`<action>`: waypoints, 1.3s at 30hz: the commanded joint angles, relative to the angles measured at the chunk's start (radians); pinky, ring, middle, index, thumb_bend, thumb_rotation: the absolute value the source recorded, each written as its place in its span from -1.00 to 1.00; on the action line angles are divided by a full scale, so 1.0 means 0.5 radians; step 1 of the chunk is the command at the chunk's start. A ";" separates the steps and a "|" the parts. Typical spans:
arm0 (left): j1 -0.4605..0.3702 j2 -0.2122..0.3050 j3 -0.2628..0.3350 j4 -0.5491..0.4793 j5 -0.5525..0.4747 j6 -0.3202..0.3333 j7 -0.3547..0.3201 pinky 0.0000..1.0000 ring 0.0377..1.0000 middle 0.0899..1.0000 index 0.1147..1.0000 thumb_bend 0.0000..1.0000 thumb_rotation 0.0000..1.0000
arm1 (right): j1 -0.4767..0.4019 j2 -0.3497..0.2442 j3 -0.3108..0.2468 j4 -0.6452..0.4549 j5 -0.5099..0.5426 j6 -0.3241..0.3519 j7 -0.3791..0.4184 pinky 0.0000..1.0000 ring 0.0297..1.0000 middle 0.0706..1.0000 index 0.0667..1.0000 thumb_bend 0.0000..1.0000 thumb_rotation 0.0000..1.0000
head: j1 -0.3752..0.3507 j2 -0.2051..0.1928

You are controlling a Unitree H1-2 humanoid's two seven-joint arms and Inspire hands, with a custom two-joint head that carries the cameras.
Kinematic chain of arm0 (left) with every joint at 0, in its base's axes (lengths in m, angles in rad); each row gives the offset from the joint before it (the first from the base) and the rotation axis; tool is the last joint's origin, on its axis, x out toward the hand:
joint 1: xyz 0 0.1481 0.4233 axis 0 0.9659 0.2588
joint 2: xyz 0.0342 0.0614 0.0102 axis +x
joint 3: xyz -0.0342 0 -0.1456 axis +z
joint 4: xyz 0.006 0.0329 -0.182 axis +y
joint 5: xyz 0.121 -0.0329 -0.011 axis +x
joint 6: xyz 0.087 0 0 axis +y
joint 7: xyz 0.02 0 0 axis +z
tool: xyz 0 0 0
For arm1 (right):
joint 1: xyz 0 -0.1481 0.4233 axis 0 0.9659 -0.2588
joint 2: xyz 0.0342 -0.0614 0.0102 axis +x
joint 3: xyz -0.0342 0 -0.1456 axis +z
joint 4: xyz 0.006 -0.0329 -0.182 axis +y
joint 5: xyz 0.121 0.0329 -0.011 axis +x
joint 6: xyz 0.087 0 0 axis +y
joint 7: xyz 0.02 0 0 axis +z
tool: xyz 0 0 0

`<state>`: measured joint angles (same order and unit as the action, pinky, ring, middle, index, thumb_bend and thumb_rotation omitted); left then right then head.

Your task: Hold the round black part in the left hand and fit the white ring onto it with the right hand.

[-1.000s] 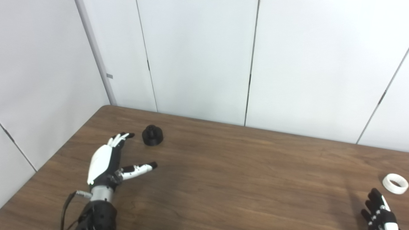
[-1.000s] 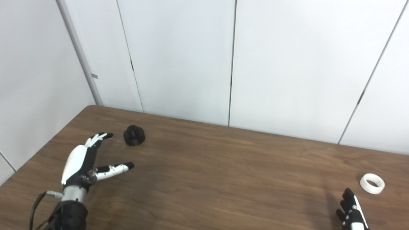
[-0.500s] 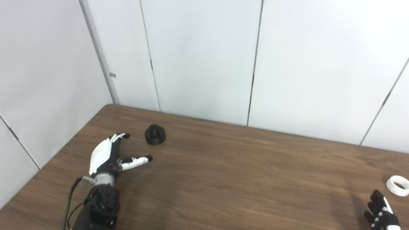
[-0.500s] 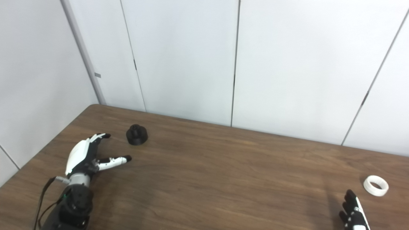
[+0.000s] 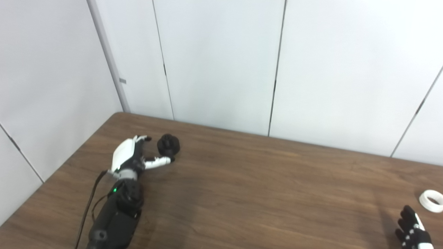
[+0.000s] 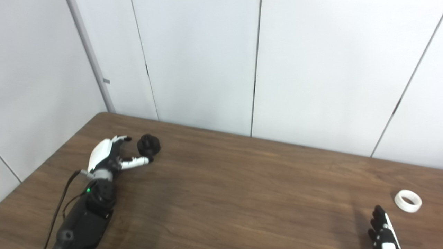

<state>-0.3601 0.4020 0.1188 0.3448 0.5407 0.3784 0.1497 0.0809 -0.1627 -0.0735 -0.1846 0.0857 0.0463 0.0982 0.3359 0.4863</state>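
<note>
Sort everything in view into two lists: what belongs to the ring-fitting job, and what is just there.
Belongs to the job:
- black part, on the table by the left hand
- white ring, lying near the right hand
- left hand, open, reaching around the black part
- right hand, at the bottom edge, holding nothing

Just there:
- table
- wall panels
</note>
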 commanded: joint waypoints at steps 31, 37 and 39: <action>-0.422 0.117 -0.235 0.613 -0.138 -0.301 0.237 1.00 1.00 0.89 0.57 1.00 -0.32 | 0.029 0.033 0.015 -0.162 -0.031 0.092 -0.037 1.00 1.00 1.00 0.97 -0.09 1.00 | -0.050 0.003; -0.427 0.119 -0.260 0.635 -0.149 -0.296 0.243 1.00 0.99 0.89 0.57 1.00 -0.30 | 0.028 0.032 0.019 -0.178 -0.043 0.098 -0.040 1.00 1.00 1.00 0.97 -0.13 1.00 | -0.050 0.003; -0.422 0.121 -0.262 0.633 -0.161 -0.299 0.234 1.00 1.00 0.89 0.57 1.00 -0.27 | 0.028 0.033 0.020 -0.191 -0.047 0.116 -0.044 1.00 1.00 1.00 0.97 -0.14 1.00 | -0.051 0.010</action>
<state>-0.5243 0.4340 -0.0113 0.6638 0.4650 0.2525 0.2539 0.1064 -0.1496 -0.0641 -0.2436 0.0660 0.1011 0.0812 0.3099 0.4908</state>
